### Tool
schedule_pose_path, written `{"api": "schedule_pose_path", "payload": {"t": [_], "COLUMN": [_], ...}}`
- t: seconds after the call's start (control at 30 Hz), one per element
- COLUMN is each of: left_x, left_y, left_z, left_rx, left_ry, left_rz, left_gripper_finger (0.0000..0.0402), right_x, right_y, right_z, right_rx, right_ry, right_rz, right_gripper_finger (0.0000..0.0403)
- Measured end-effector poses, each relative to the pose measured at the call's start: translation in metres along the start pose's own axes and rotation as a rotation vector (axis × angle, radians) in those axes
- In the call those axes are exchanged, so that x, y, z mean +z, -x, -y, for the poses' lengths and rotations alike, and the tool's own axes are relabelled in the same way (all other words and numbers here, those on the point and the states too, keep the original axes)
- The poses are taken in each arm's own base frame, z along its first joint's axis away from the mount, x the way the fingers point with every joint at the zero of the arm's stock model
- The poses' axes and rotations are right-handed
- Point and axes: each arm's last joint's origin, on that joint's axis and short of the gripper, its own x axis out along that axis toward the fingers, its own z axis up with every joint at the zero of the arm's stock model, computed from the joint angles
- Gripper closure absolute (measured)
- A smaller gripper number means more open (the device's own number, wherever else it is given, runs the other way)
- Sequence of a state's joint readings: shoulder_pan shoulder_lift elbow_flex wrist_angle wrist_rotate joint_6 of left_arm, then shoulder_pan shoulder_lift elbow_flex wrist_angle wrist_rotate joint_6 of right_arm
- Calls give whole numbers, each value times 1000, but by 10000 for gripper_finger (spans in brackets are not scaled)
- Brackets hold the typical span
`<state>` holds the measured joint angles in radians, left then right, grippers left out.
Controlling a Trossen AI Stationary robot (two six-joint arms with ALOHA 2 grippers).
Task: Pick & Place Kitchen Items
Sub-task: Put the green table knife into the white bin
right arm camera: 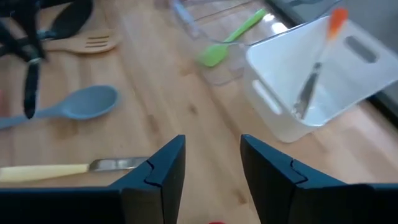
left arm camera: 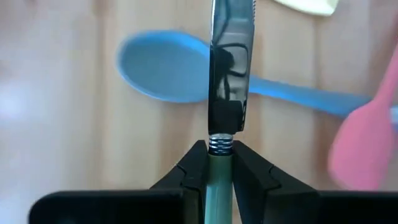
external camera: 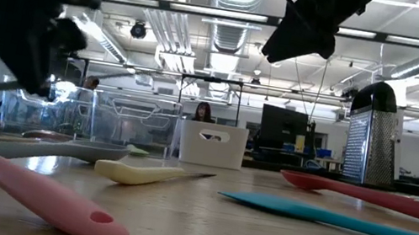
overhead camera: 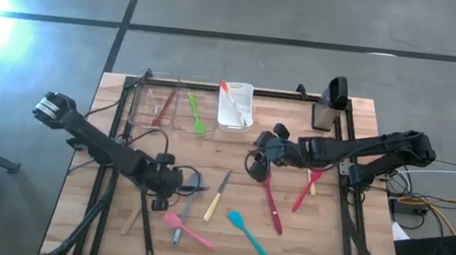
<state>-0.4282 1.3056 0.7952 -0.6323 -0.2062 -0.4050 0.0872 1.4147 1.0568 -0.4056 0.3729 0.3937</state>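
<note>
Left end effector clamps a knife handle; right end effector hangs open over the table.

The left end effector (left arm camera: 219,180) is closed on the pale green handle of a steel-bladed knife (left arm camera: 231,74), held above the table (overhead camera: 318,239) near the grey spoon (overhead camera: 194,182) and the pink spatula (overhead camera: 186,229). The right end effector (right arm camera: 211,168) has its fingers parted with nothing between them, above the head of the red spatula (overhead camera: 272,203). A yellow-handled knife (overhead camera: 216,197) and a teal spatula (overhead camera: 247,233) lie between the 2 arms. A green spatula (overhead camera: 196,114) lies in the clear bin (overhead camera: 149,85); an orange-tipped whisk (overhead camera: 232,102) lies in the white bin (overhead camera: 249,90).
</note>
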Motion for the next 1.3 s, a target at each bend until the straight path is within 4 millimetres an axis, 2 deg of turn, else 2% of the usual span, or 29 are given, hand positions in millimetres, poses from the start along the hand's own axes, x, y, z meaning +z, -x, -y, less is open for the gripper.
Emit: {"api": "schedule_pose_path", "payload": {"t": [0.27,0.4,0.53,0.63,0.8,0.93,1.1,1.3], "left_x": [35,55,72,86,108,120,133,141], "left_y": [33,48,54,54,48,41,32,23], "left_z": [-8,-10,-13,-19,-37,-46,-44,-38], "left_rx": [253,344,429,469,509,629,657,667], "left_ry": [-391,-585,-785,-860,-922,-969,-1094,-1194], "left_rz": [-10,4,-15,-51,-184,-311,-378,-427], "left_gripper_finger": [349,349,349,349,349,349,349,349], "right_x": [13,21,34,42,45,44,45,56], "right_y": [-5,-7,-7,-7,-6,-7,-11,-12], "right_z": [14,22,29,35,36,37,54,76], "right_rx": [240,435,607,688,686,635,542,493], "right_ry": [-66,-104,-160,-260,-312,-320,-351,-339], "right_rz": [-79,-92,-42,-40,-48,-39,-28,36], "right_gripper_finger": [252,252,251,250,250,250,251,250]}}
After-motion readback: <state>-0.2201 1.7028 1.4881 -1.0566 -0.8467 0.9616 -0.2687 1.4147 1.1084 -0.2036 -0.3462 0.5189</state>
